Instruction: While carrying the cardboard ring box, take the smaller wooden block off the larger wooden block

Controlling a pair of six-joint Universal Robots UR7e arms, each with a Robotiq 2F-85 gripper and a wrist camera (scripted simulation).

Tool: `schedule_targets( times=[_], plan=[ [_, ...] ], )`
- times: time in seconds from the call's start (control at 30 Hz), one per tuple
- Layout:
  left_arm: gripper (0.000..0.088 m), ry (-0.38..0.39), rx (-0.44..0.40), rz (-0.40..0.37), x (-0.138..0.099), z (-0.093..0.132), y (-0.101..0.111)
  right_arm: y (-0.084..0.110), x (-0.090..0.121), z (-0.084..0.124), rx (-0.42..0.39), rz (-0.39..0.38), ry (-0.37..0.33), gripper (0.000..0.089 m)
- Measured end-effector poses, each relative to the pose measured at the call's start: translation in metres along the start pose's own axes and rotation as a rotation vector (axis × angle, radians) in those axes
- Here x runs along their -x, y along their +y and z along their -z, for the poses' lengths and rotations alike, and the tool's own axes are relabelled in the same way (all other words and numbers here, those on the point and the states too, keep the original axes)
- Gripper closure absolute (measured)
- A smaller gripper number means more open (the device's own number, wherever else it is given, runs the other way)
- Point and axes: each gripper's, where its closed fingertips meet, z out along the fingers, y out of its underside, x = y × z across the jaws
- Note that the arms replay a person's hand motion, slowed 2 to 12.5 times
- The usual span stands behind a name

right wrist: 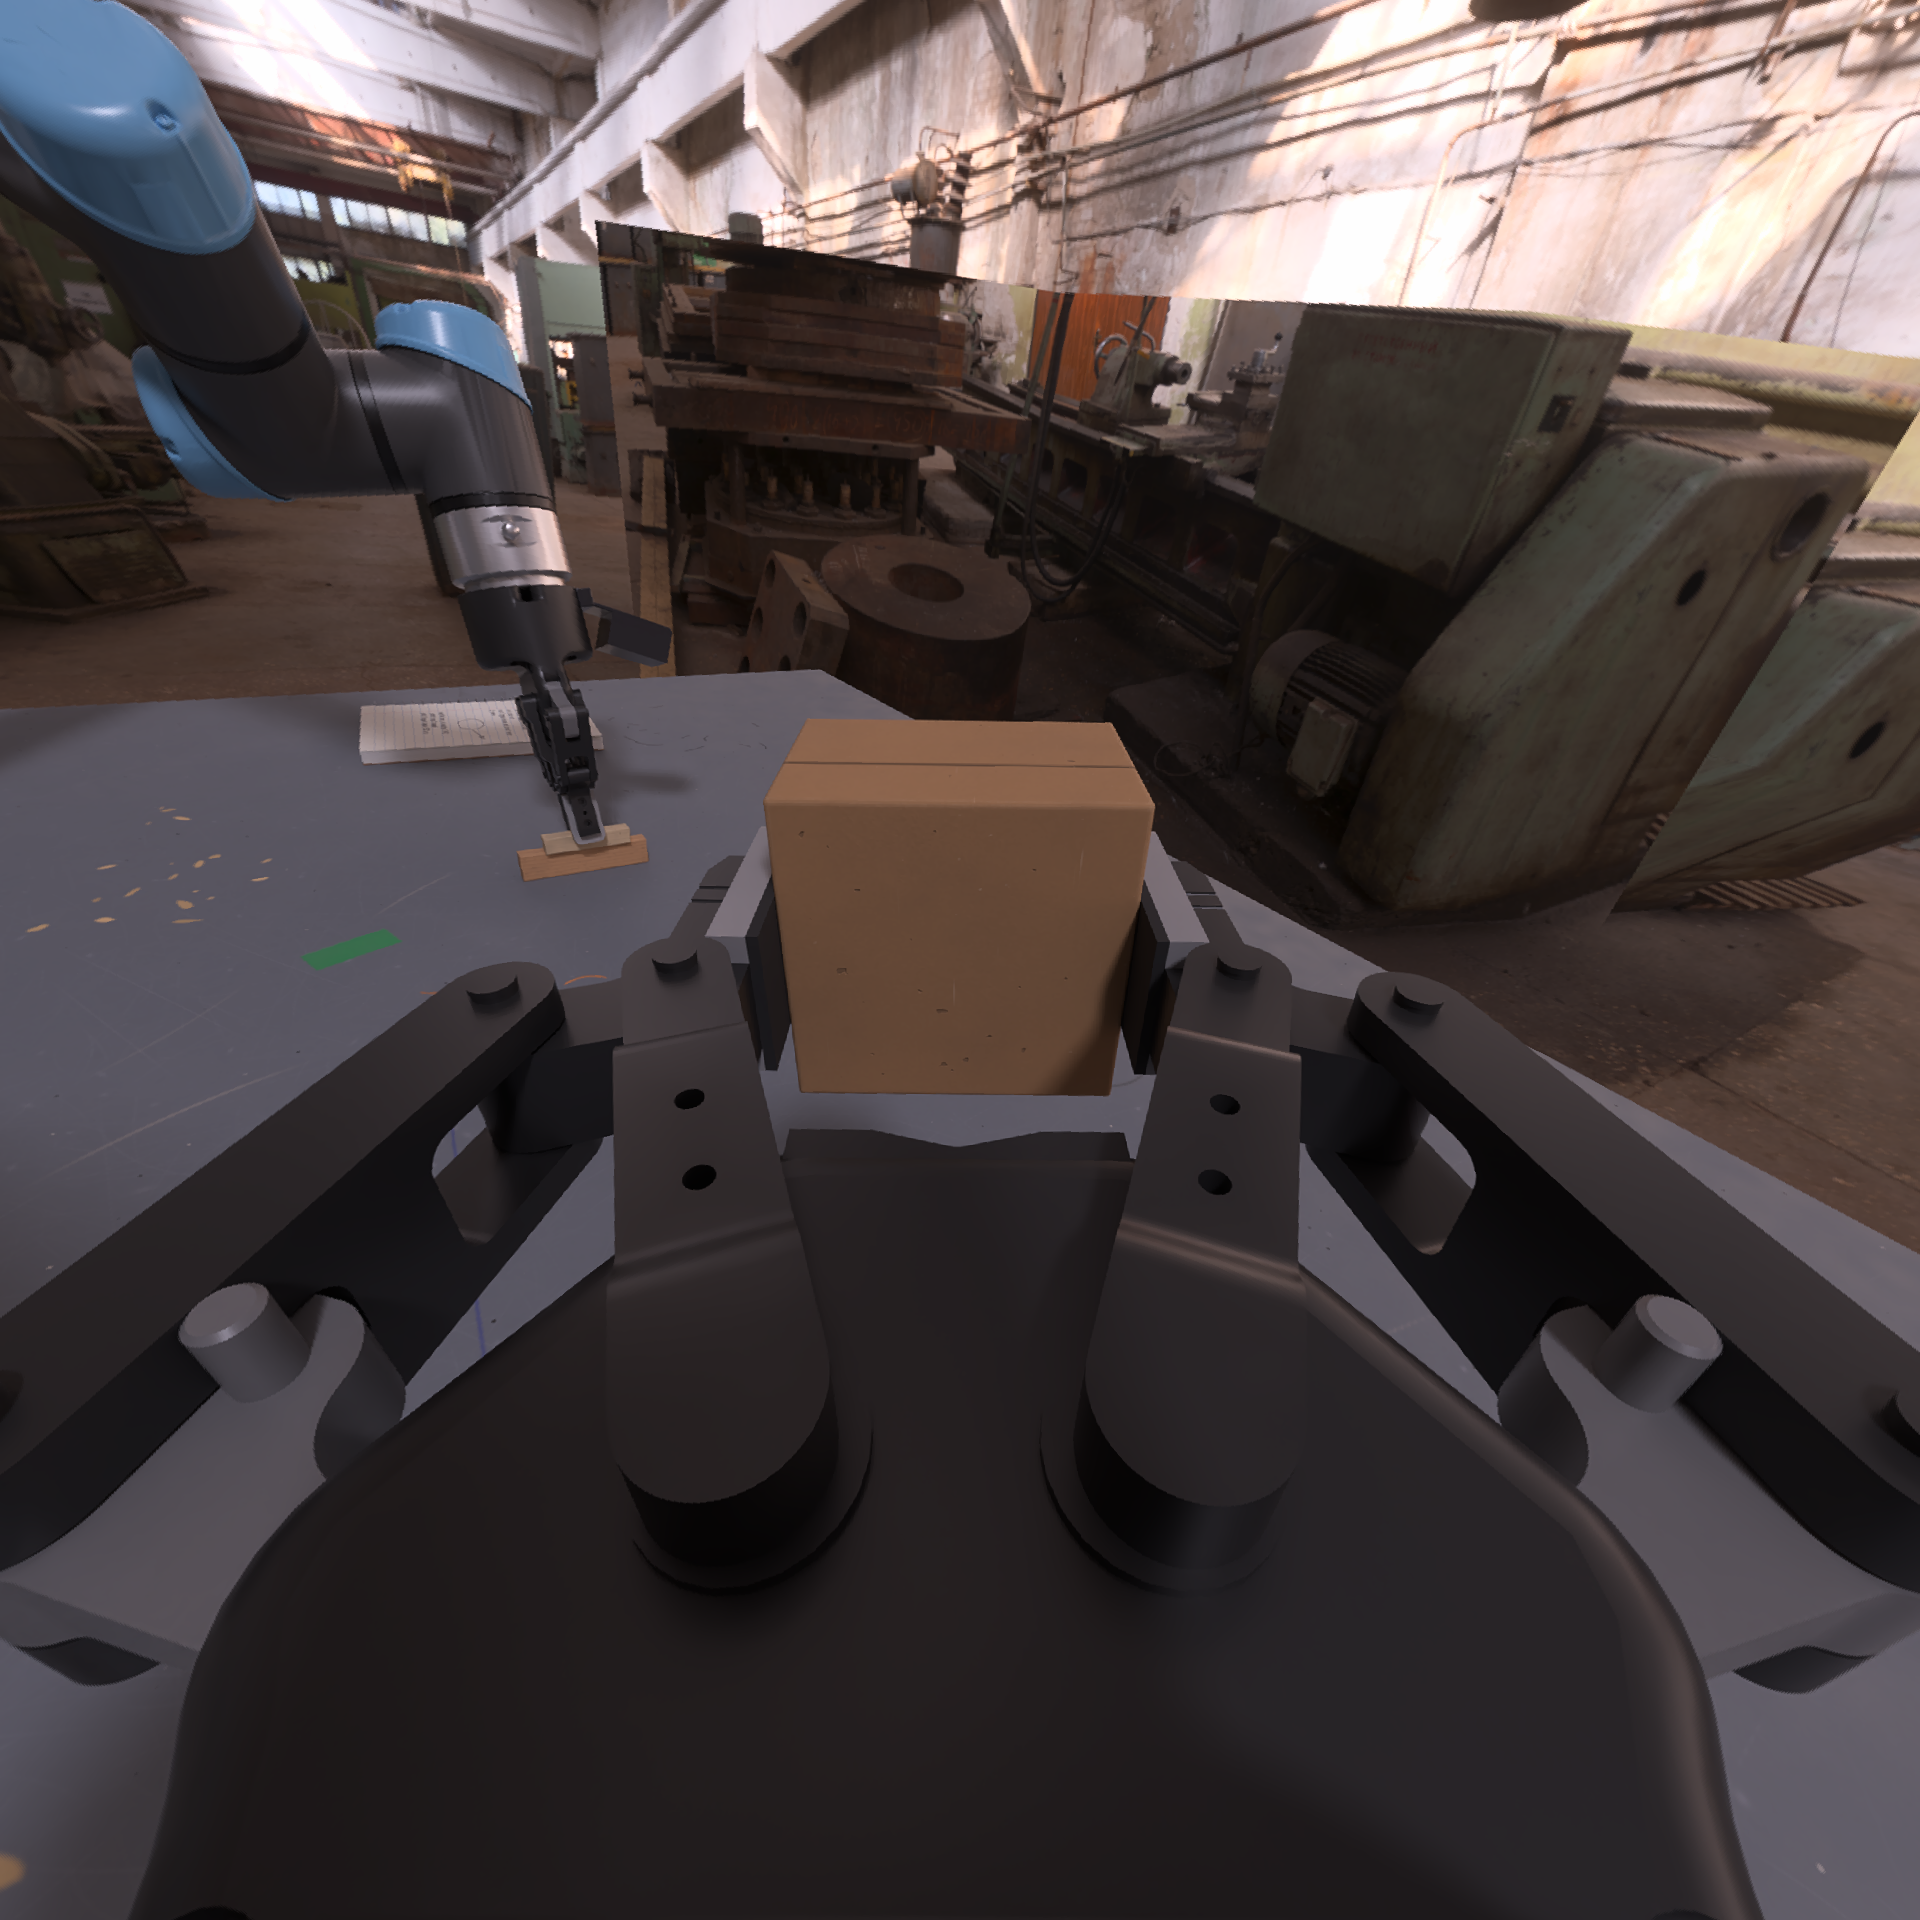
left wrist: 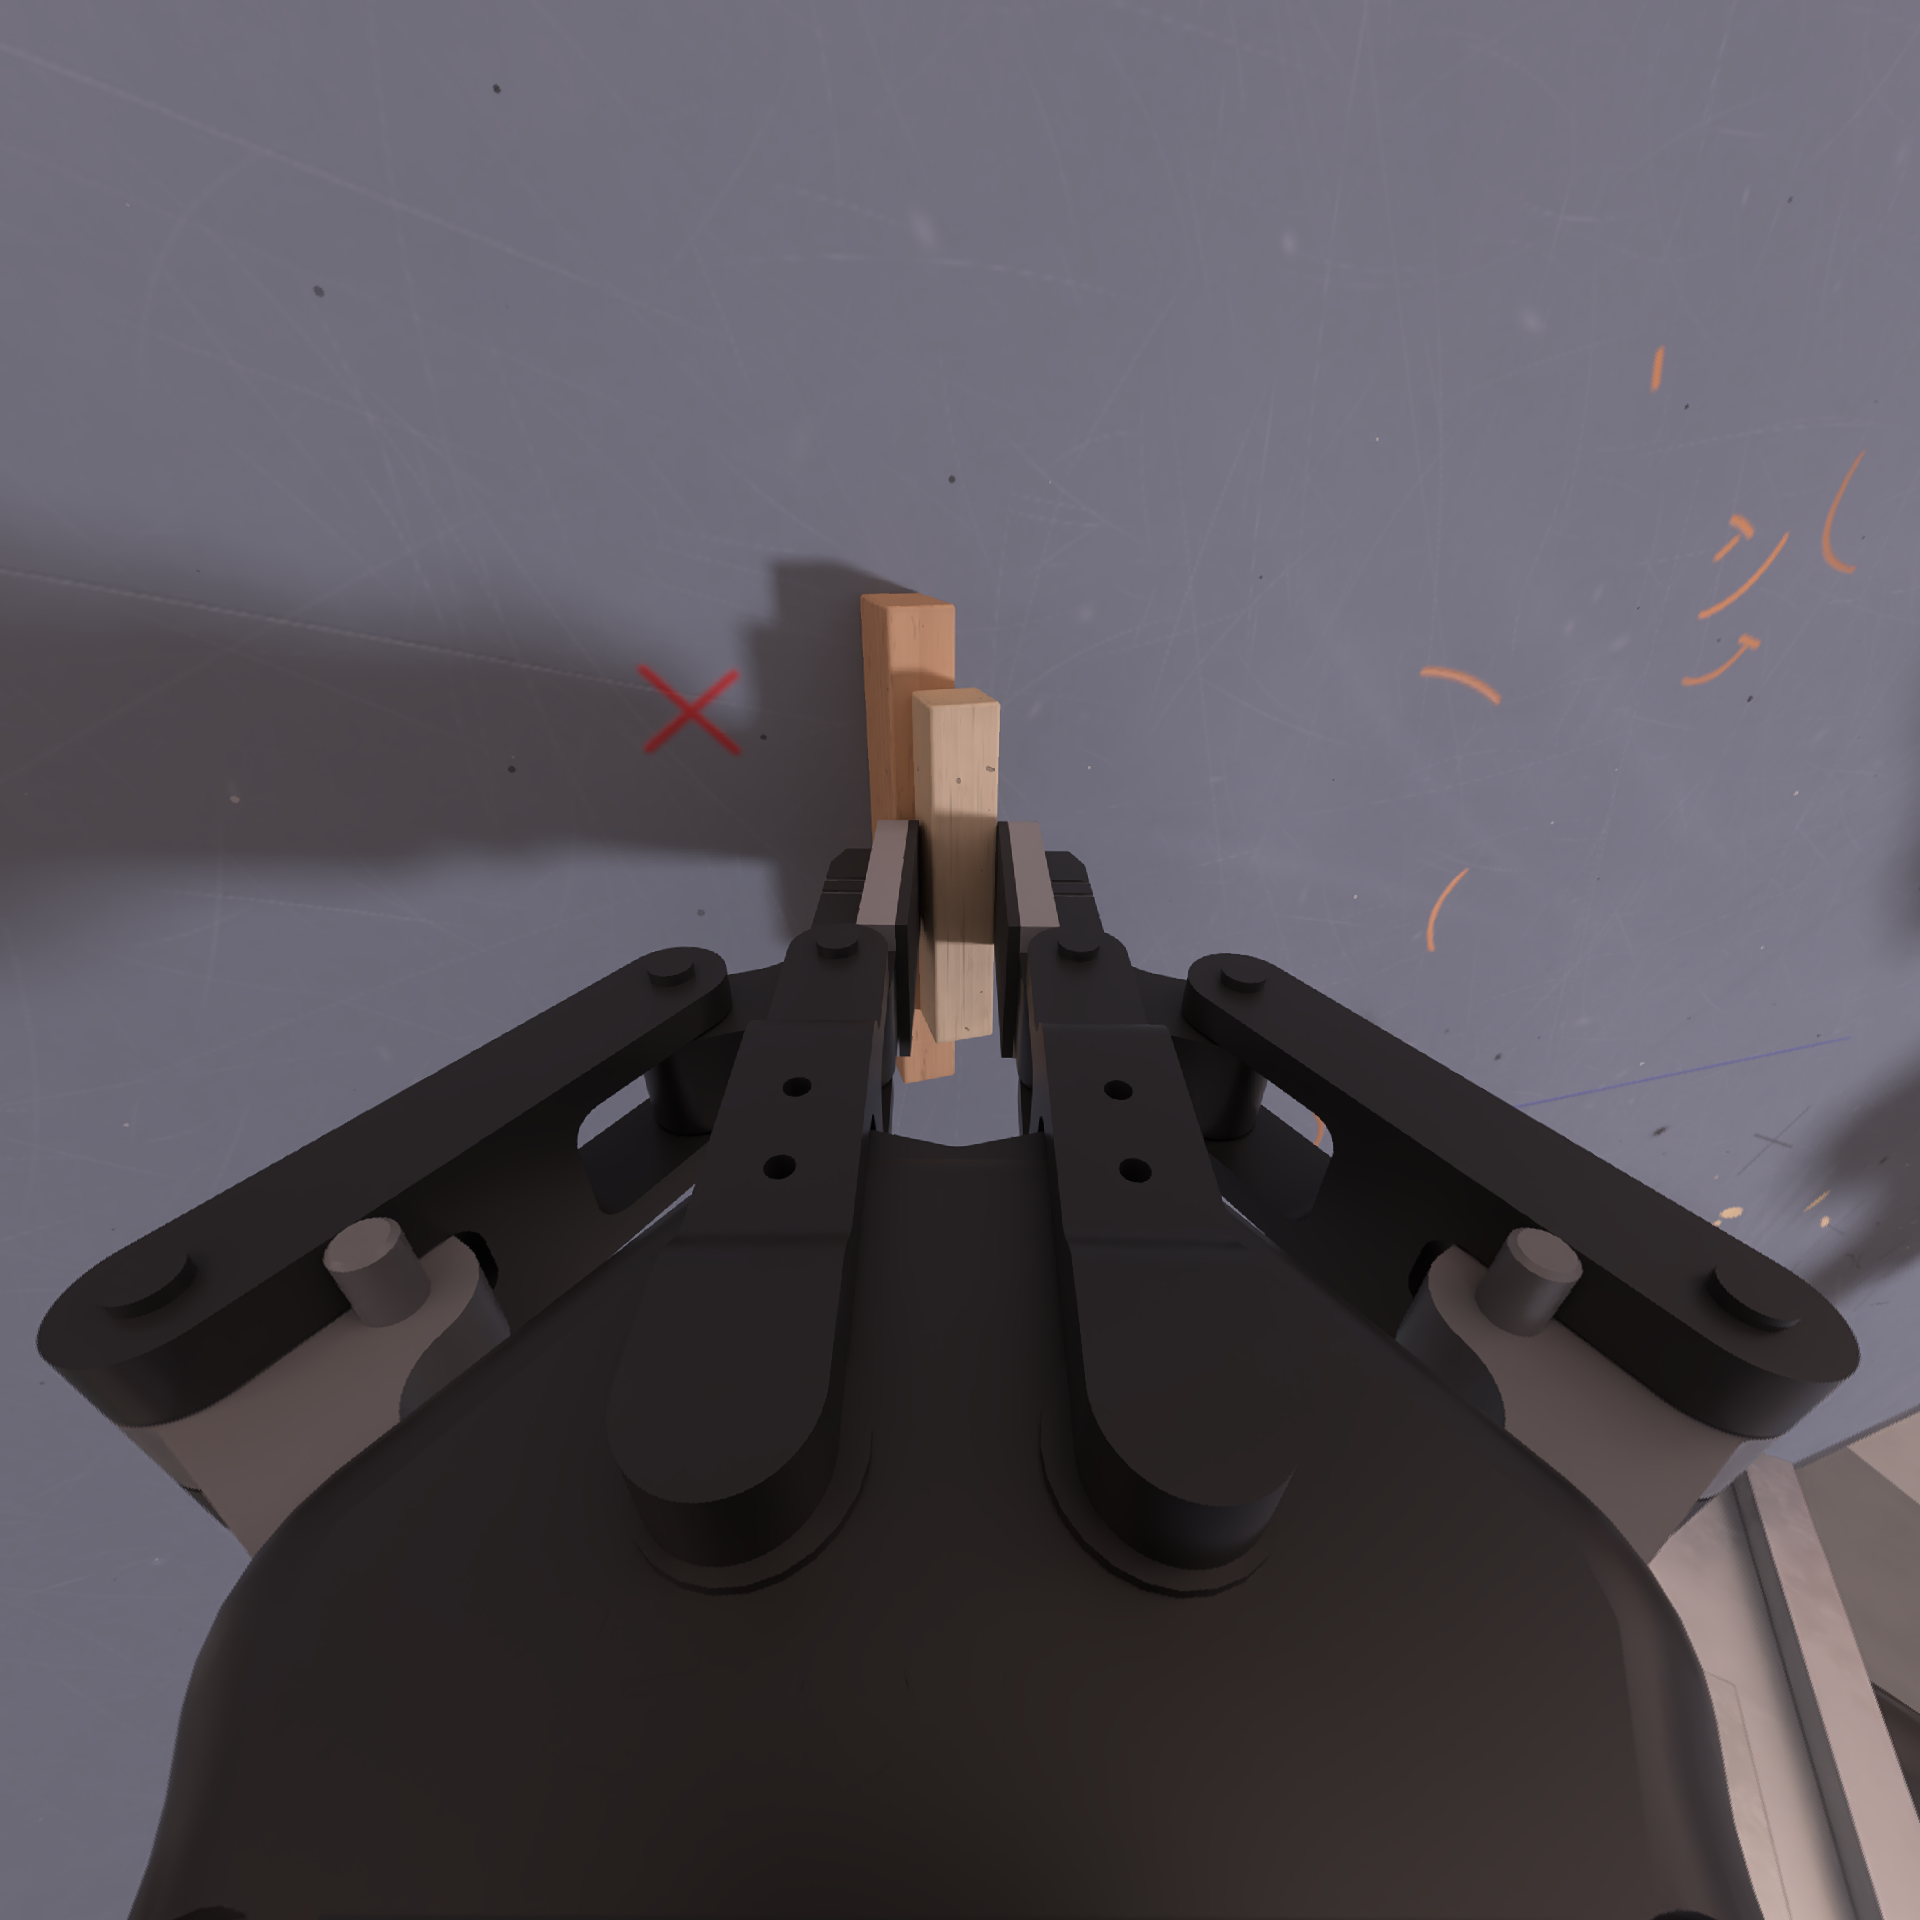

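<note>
In the left wrist view my left gripper (left wrist: 958, 831) is shut on the smaller pale wooden block (left wrist: 956, 758), with a pad on each long side. The larger orange-brown wooden block (left wrist: 891, 675) lies directly beneath it on the grey table. In the right wrist view my right gripper (right wrist: 958, 883) is shut on the cardboard ring box (right wrist: 956, 914) and holds it above the table. Far off in that view the left gripper (right wrist: 584, 826) points straight down on the smaller block (right wrist: 556, 844), which appears to rest on the larger block (right wrist: 582, 862).
A red X mark (left wrist: 691, 710) lies left of the blocks and orange scribbles (left wrist: 1745, 592) to the right. A white notepad (right wrist: 457, 732) lies behind the blocks and a green tape strip (right wrist: 350, 949) in front. The table edge (right wrist: 1455, 997) runs just right of the box.
</note>
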Motion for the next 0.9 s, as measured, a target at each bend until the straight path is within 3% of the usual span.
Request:
schedule_targets(
  times=[0.4,0.9],
  plan=[
    [0.0756,-0.017,0.026,-0.046,-0.0001,0.0001,-0.0001,-0.0006,0.0005,-0.0003,-0.001,0.003,0.002,0.0393],
    [0.0762,-0.063,0.038,-0.164,0.0031,0.0034,0.0003,-0.0022,0.0016,0.0035,-0.005,0.011,0.006,0.0393]
  ],
)
